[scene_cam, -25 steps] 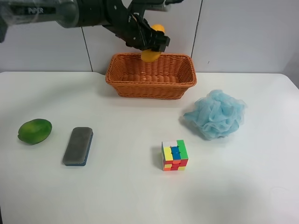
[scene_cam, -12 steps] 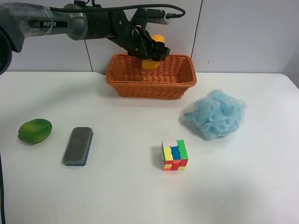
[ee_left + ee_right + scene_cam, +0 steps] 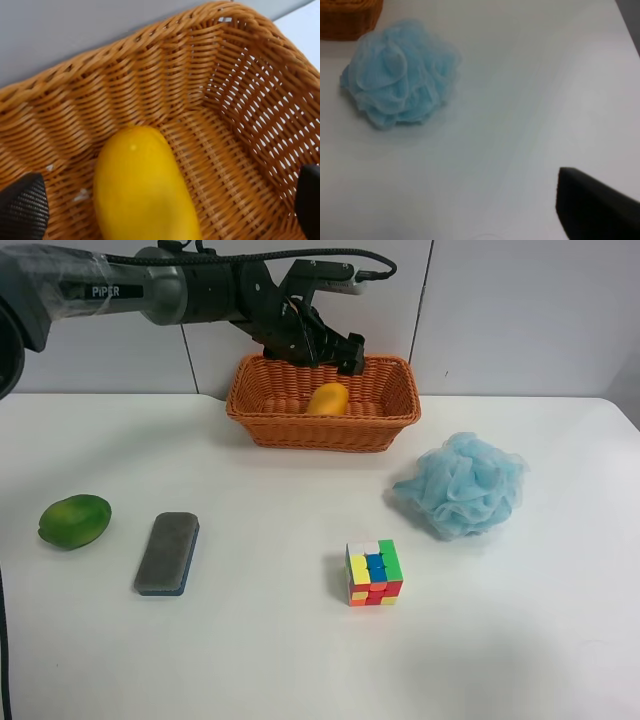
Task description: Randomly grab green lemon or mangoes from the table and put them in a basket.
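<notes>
The yellow-orange mango lies inside the orange-brown wicker basket at the back of the table. My left gripper hovers just above the basket's back rim, open and empty. In the left wrist view the mango rests on the basket floor, with one dark fingertip on each side, well apart from it. The green lemon lies on the table at the exterior view's left. The right wrist view shows only one dark part of my right gripper over bare table.
A grey eraser block lies beside the green lemon. A multicoloured cube stands mid-table. A fluffy light-blue mesh ball sits right of the basket, and also shows in the right wrist view beside a basket corner.
The left gripper lowered the mango into the basket and opened. The mango now lies loose on the basket floor. Nothing else has moved.
</notes>
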Controlling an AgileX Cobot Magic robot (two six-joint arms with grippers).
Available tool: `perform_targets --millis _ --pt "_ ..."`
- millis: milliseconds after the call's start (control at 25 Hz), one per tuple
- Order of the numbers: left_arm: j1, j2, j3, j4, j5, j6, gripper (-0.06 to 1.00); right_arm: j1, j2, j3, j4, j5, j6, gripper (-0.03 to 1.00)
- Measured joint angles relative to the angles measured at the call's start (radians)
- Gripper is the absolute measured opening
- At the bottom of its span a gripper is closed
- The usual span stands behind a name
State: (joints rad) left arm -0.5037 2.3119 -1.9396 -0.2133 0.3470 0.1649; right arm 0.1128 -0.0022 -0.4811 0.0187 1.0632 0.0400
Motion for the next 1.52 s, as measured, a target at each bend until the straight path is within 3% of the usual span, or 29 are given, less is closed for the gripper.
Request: perform_targets --millis 160,360,600,800,1000,1120,1360,1520 --pt "0.0 -0.008 0.0 0.0 0.03 0.0 0.99 0.0 0.0 0.0 0.0 0.0 0.0 0.99" --pt "0.0 -0.111 0.0 0.018 0.187 0.0 0.99 0.0 0.0 0.0 0.0 0.0 0.0 0.99" --pt "0.016 -0.4 0.033 0.176 0.38 -0.052 0.99 0.0 0.0 0.0 0.0 0.0 0.0 0.99" --pt "0.071 -0.715 0.172 0.309 0.477 -0.131 0.99 0.0 0.0 0.0 0.0 0.0 0.0 0.99" --pt "0.163 -1.069 0.399 0.388 0.577 -0.187 0.99 0.0 0.0 0.0 0.0 0.0 0.0 0.99" --pt "0.263 -1.279 0.543 0.403 0.62 -0.198 0.99 0.0 0.0 0.0 0.0 0.0 0.0 0.99" --pt "0.49 -1.689 0.783 0.402 0.679 -0.198 0.99 0.0 0.0 0.0 0.0 0.0 0.0 0.99" --pt "0.576 -1.944 0.935 0.359 0.679 -0.198 0.99 0.0 0.0 0.0 0.0 0.0 0.0 0.99"
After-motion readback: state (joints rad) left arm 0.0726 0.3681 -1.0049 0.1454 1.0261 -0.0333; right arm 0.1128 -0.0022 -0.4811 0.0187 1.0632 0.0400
